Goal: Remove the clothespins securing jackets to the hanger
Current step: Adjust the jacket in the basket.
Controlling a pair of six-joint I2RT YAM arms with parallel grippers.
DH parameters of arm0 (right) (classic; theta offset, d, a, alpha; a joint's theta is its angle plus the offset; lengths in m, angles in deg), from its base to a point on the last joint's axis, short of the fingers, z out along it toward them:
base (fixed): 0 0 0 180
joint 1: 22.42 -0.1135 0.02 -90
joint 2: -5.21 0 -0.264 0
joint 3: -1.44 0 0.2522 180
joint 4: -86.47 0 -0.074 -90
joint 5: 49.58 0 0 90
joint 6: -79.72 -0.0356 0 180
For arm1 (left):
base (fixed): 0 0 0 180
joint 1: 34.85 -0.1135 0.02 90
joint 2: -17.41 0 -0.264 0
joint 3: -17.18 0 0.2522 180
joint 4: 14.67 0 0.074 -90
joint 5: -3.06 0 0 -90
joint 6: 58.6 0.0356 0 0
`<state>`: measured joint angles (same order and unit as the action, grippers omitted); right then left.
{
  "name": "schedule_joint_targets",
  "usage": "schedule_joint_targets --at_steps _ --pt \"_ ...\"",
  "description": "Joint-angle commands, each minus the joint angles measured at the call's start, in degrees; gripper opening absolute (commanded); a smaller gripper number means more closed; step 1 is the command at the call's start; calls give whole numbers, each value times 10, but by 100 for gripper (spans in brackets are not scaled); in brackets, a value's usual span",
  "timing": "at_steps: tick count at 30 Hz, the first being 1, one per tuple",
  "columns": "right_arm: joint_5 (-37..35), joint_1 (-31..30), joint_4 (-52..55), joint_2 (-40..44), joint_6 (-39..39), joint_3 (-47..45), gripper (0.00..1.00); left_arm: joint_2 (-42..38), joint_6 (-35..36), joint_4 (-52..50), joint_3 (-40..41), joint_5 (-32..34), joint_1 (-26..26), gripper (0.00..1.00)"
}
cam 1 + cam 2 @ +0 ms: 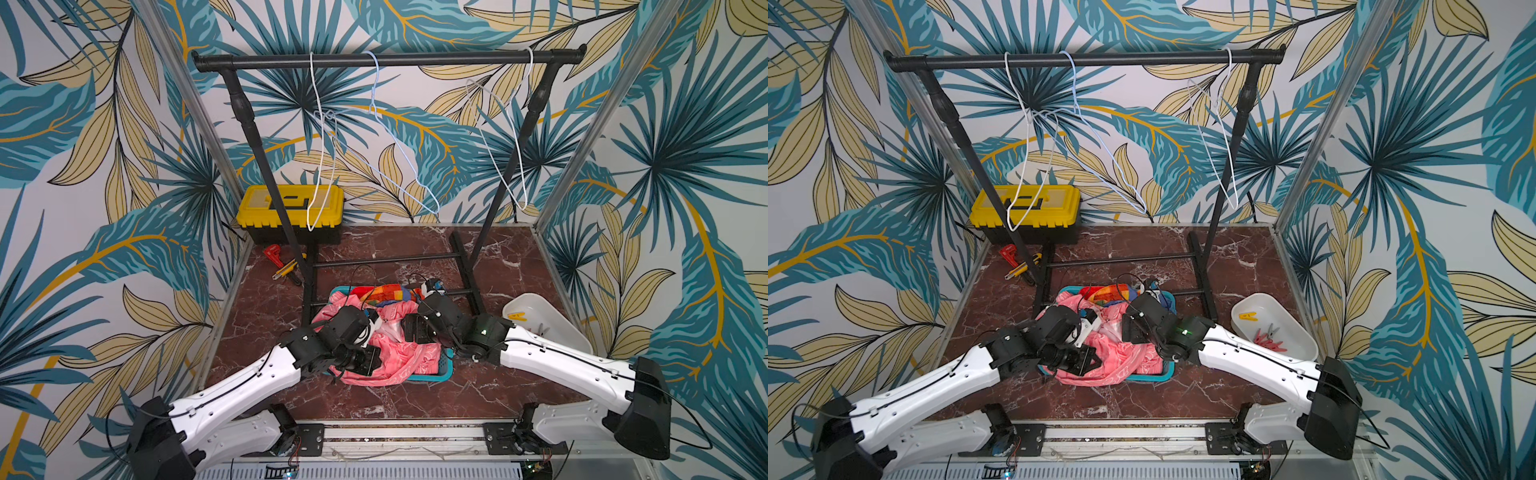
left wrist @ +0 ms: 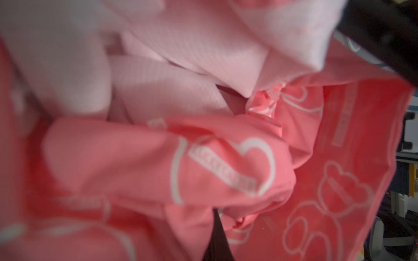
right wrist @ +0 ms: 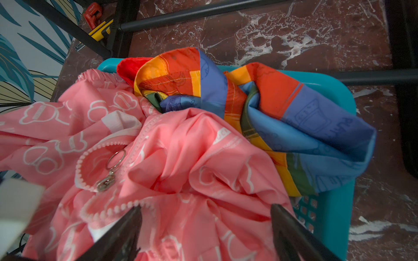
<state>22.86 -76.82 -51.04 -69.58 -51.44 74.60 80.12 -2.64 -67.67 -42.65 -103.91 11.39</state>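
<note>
Jackets (image 3: 260, 108) heaped in teal basket (image 3: 334, 214) mid-table, pink jacket (image 3: 181, 146) on top. Clothespins (image 1: 1268, 343) lie in white tub (image 1: 1281, 313) at the table's right edge. Left gripper (image 1: 1089, 360) clenched, pressed into the pink cloth, grasp not discernible; right gripper (image 3: 205, 208) spread wide above pink jacket.

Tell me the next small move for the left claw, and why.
Probably lift the left claw slightly, straight up, to see what it caught. It is shut, down on the pink jacket heaped in the teal basket, and its wrist view shows only blurred pink cloth, so a grip is unconfirmed. The right claw hangs open over the same jacket, holding nothing.
</note>
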Motion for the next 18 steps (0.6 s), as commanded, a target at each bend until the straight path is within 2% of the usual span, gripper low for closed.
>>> schedule_joint_targets --at_steps 1,3,7,14,18 --pt "1 5 21 20 22 5 90 40 8 65 -33 51 -30 0" --pt "-5 8 37 24 22 6 90 79 9 78 -42 90 -43 0" --pt "-4 20 26 59 31 -14 90 154 16 130 -42 116 -54 0" --pt "35 101 26 58 61 -5 90 290 21 205 -20 117 -50 0" --pt "58 137 0 35 76 4 91 328 9 258 18 129 -43 0"
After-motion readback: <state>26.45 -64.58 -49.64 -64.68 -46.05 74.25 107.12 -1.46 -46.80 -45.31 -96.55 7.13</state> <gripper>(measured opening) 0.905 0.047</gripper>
